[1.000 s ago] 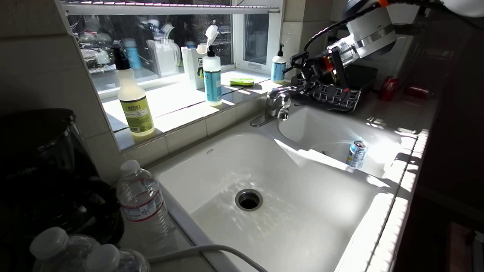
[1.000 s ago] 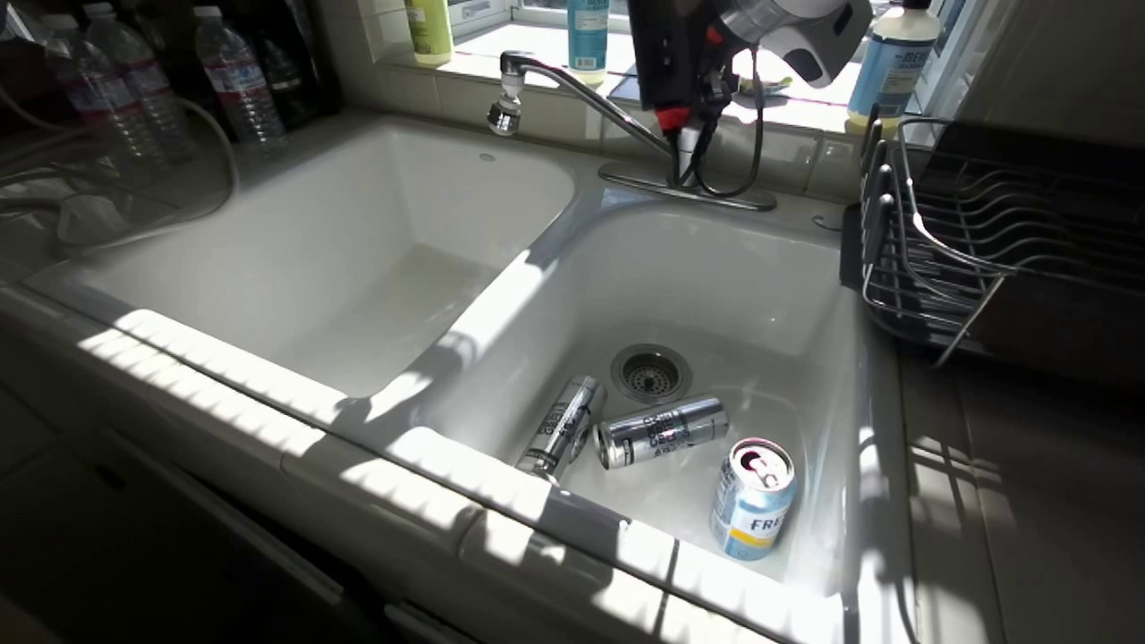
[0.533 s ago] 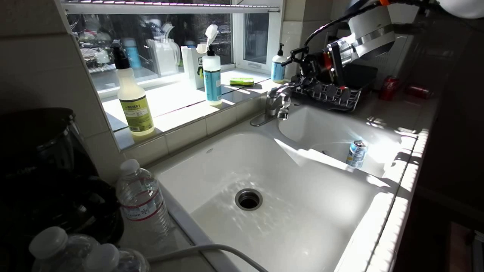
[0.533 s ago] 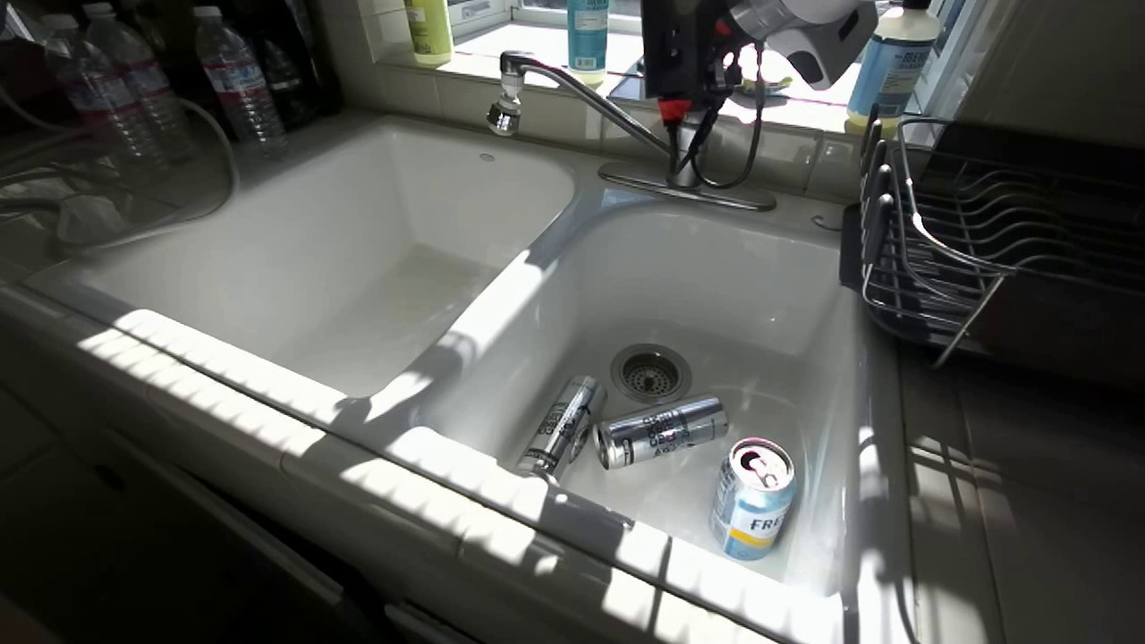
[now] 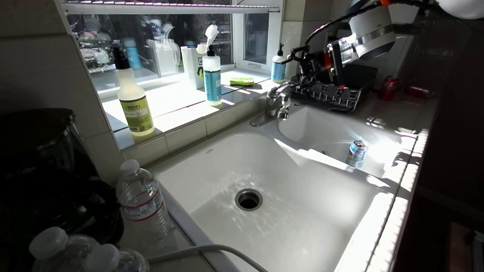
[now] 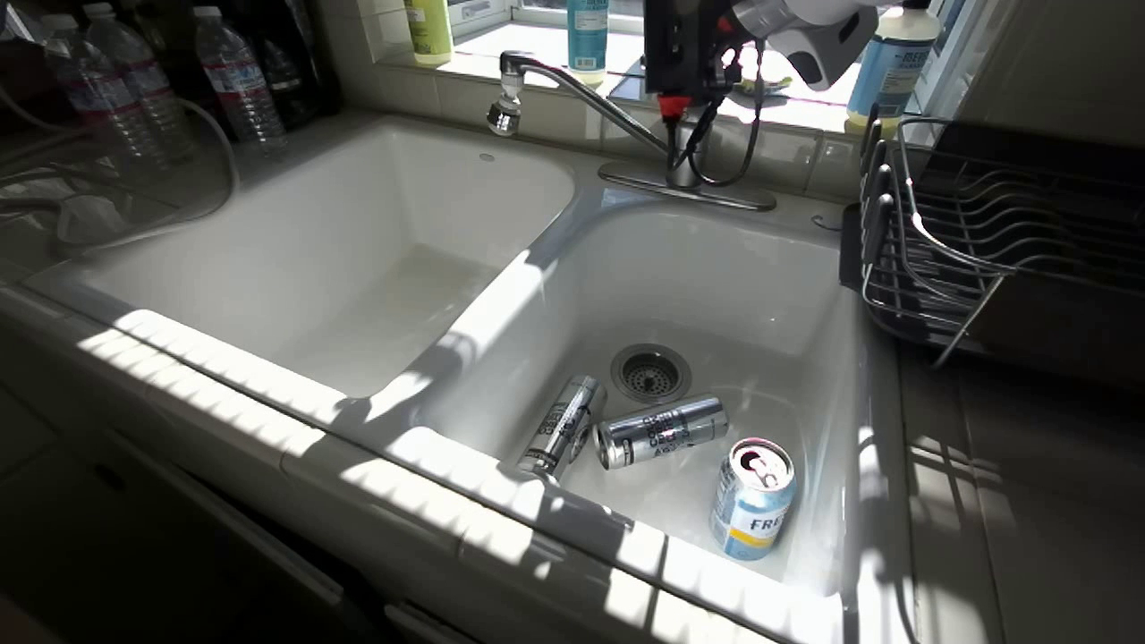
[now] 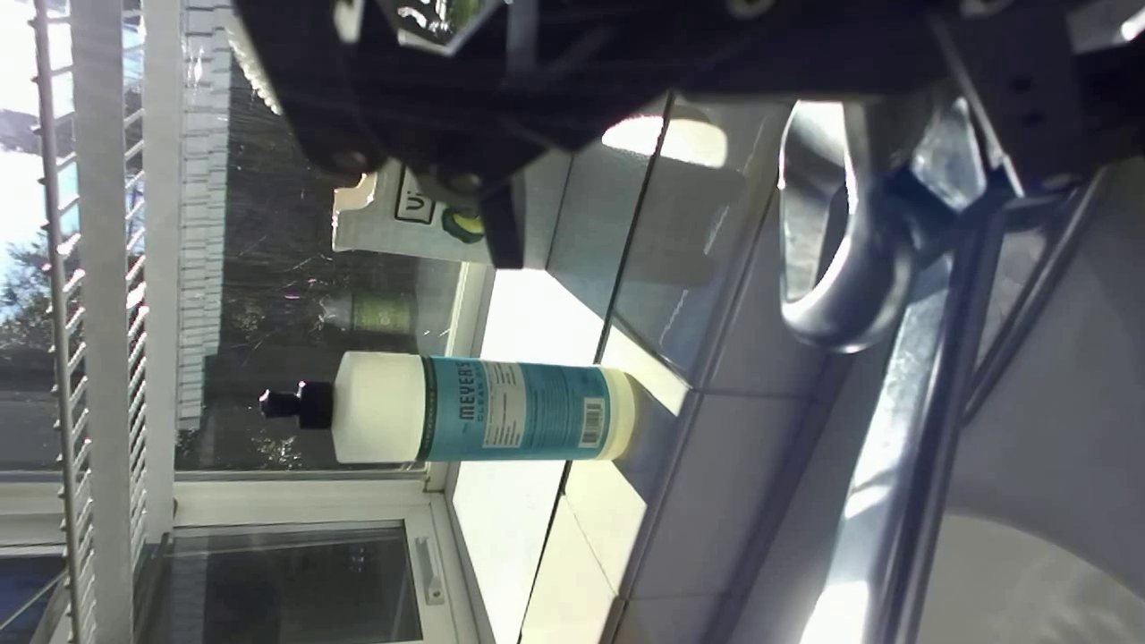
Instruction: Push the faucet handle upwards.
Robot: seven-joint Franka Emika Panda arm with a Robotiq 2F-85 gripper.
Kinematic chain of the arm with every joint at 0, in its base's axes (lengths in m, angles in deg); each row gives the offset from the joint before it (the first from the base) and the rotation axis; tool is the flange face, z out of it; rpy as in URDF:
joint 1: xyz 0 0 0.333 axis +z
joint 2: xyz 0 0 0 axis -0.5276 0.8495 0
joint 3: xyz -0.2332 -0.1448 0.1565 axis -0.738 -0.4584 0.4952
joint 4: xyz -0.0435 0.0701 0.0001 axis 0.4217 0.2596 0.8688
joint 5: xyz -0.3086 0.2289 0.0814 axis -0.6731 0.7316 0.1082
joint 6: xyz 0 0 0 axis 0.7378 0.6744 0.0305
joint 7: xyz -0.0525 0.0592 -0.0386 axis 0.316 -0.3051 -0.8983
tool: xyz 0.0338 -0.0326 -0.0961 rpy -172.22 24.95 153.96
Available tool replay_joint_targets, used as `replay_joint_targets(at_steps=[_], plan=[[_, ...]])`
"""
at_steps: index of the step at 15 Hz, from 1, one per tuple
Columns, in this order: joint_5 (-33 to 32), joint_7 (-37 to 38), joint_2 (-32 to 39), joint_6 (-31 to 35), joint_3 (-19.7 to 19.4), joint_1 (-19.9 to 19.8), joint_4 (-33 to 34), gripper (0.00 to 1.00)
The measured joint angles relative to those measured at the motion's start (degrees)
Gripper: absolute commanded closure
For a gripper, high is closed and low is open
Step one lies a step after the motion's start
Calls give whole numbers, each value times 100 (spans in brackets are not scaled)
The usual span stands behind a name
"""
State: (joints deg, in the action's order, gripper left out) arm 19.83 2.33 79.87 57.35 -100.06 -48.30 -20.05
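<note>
Faucet handle [image 7: 850,324]: shiny chrome lever w/ a looped opening, on top of the short chrome faucet [image 5: 270,107] at the back of the white sink [image 6: 483,326], nr where the 2 basins meet. In an exterior view the handle [image 5: 279,89] extends toward the gripper [image 7: 752,224]. In wrist view, w/ the scene turned on its side, it shows btwn the jaws, much nearer 1 finger than the other, & is partly covered by dark gripper parts. Jaws spread wide, nothing visibly gripped. Whether they touch the handle: can't tell, too dark there. Arm [image 5: 372,34] comes in from the rack side.

Spout [image 6: 601,101] angles toward the lg basin. In the sm basin: 2 silver cans [image 6: 664,433] on their sides nr the drain [image 6: 651,373], plus a blue can [image 6: 756,514] upright, top opened.

Sill [image 5: 177,120] has a spray bottle [image 5: 138,109] w/ green label, white carton [image 5: 192,71], blue-label soap bottle [image 7: 528,407], green sponge [image 5: 242,81] lying flat, & a 2nd soap bottle [image 5: 278,71] at the rack end.

Counter [image 6: 1055,501] carries the dish rack [image 6: 966,255] just beside the sm basin; past it, 2 red cans [image 5: 389,88], 1 upright, 1 on its side. 3 water bottles [image 5: 143,207] stand at the opp. end, by the lg basin.
</note>
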Motion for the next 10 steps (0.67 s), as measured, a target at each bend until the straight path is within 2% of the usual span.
replay_joint_targets(at_steps=[10], plan=[[25, 26, 26, -11, 4, 2, 122, 0]])
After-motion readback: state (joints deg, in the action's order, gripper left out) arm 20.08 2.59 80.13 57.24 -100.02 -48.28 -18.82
